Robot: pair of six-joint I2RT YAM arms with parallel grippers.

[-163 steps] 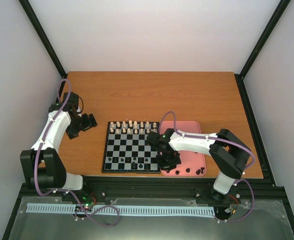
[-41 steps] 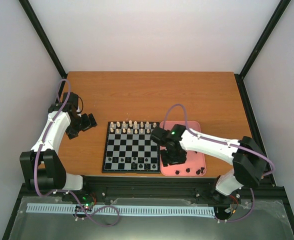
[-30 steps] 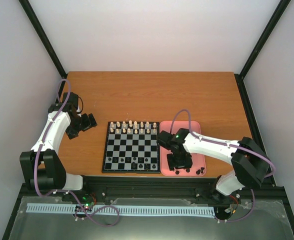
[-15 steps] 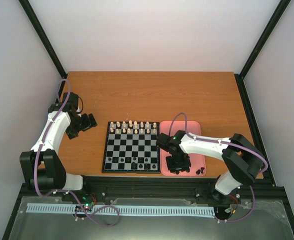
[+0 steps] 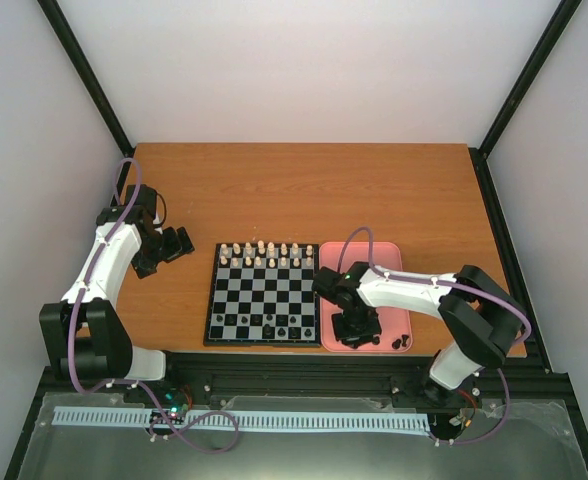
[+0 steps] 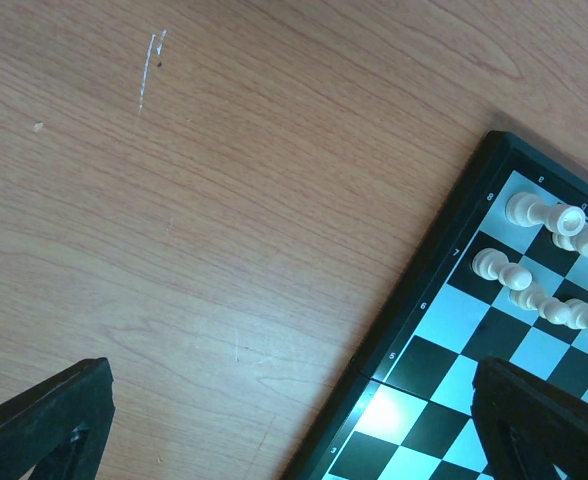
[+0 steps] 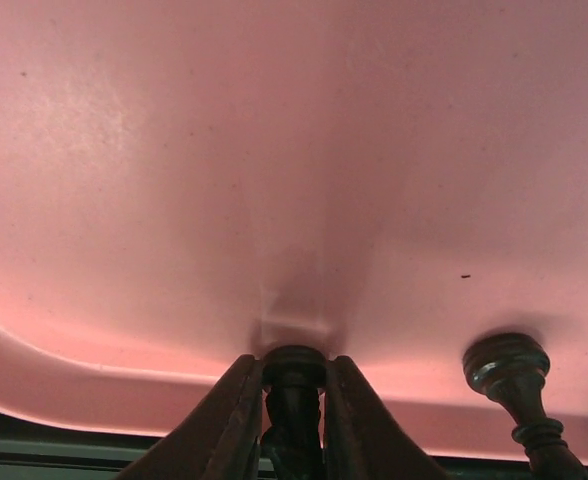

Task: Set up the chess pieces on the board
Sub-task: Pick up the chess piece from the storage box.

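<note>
Right fingers (image 7: 232,420): pinched on a black piece (image 7: 294,385) standing at the near edge of the pink tray (image 7: 274,150).
Left fingers (image 6: 49,420): spread wide above the tabletop (image 6: 224,200), holding nothing.
Board (image 5: 259,295): just left of the tray, with other black pieces (image 5: 267,322) on its near rows.

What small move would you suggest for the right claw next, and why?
Probably a short, straight lift. The right claw sits low in the pink tray, its fingers pressed against both sides of a black chess piece, so the grasp looks made. Rising vertically should clear the neighbouring piece before carrying it to the board.
</note>
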